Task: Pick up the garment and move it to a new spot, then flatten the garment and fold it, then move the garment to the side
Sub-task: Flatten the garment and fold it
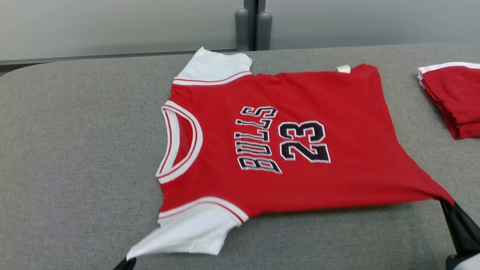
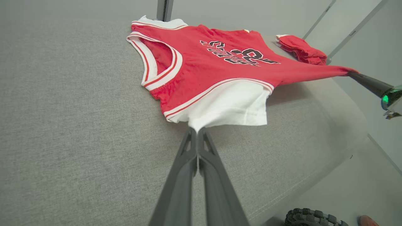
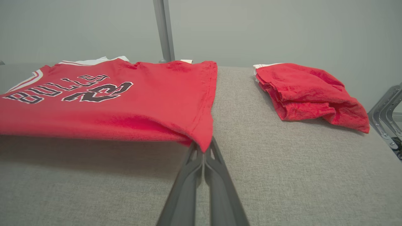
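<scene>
Pinching the tip of the near white sleeve [image 1: 195, 225], the left end effector [image 2: 197, 129] has its two dark fingers pressed together on the cloth, low at the robot's left. The right end effector [image 3: 204, 147] is likewise closed on fabric, nipping the near corner of the hem [image 1: 438, 193] at the robot's right. Between the two grips hangs the near long edge of the red basketball jersey [image 1: 285, 150] with white sleeves and black "BULLS 23" lettering, drawn fairly taut and raised off the grey fabric-covered bench [image 1: 75, 168], with a shadow beneath it in both wrist views. From each end effector the garment runs forward, away from the robot, sloping down until its far edge and far white sleeve [image 1: 213, 65] rest on the bench top. Its long axis, collar to hem, lies crosswise to the robot: the white-trimmed neck opening [image 1: 180, 140] is toward the left arm and the hem toward the right arm, so each arm is nearer its own end and neither has to cross. Judging by this, the flattening or the fold turns on moving both grips together across that axis, toward or away from the far edge. Well apart at the far right lies a folded stack of red cloth [image 1: 453, 97], clear of the jersey.
</scene>
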You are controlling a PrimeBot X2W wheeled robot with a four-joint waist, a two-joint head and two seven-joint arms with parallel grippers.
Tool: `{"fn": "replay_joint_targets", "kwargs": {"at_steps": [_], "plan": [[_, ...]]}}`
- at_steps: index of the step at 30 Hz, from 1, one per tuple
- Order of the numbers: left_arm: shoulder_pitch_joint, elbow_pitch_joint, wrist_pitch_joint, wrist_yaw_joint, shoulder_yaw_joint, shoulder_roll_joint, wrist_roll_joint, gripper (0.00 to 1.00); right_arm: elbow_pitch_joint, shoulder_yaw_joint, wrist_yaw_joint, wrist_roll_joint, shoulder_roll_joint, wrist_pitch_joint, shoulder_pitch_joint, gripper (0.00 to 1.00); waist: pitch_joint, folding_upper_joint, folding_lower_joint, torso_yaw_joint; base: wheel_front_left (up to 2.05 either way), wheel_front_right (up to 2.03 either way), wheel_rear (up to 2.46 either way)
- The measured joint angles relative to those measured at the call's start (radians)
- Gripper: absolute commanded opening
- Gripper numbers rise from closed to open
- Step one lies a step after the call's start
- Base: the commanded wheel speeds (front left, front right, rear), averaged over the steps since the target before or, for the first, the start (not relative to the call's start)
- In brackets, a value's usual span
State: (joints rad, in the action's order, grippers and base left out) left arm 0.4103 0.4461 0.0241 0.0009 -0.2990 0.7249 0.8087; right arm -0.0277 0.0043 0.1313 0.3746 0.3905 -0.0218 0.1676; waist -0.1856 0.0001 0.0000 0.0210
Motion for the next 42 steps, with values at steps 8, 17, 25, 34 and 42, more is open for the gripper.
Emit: {"fn": "replay_joint_targets", "kwargs": {"at_steps": [8, 17, 25, 34, 42], "plan": [[0.042, 0.176, -0.087, 0.044, 0.055, 0.053, 0.096, 0.0, -0.158, -0.132, 0.0, -0.01, -0.059, -0.16, 0.102, 0.0, -0.01, 0.0, 0.0, 0.001, 0.0, 0.0, 0.0], [-0.318, 0.0, -0.13, -0.03, -0.04, -0.036, 0.051, 0.0, -0.025, -0.107, 0.0, 0.025, -0.107, -0.253, -0.09, 0.0, -0.045, 0.0, 0.0, -0.002, 0.0, 0.0, 0.0], [-0.607, -0.214, -0.114, -0.086, -0.12, -0.134, -0.045, 0.0, 0.135, -0.076, 0.001, 0.011, -0.079, -0.21, -0.277, 0.0, -0.087, 0.0, 0.0, 0.0, 0.0, 0.0, 0.0], [-0.805, -0.401, -0.028, -0.124, -0.17, -0.172, -0.071, 0.0, 0.262, -0.012, 0.0, -0.005, -0.056, -0.131, -0.434, 0.0, -0.154, 0.0, 0.0, 0.0, 0.0, 0.0, 0.0], [-0.845, -0.529, 0.101, -0.127, -0.19, -0.2, -0.087, 1.0, 0.312, 0.011, 0.0, -0.06, -0.069, 0.118, -0.482, 1.0, -0.174, 0.0, 0.0, -0.005, 0.0, 0.0, 0.0]]}}
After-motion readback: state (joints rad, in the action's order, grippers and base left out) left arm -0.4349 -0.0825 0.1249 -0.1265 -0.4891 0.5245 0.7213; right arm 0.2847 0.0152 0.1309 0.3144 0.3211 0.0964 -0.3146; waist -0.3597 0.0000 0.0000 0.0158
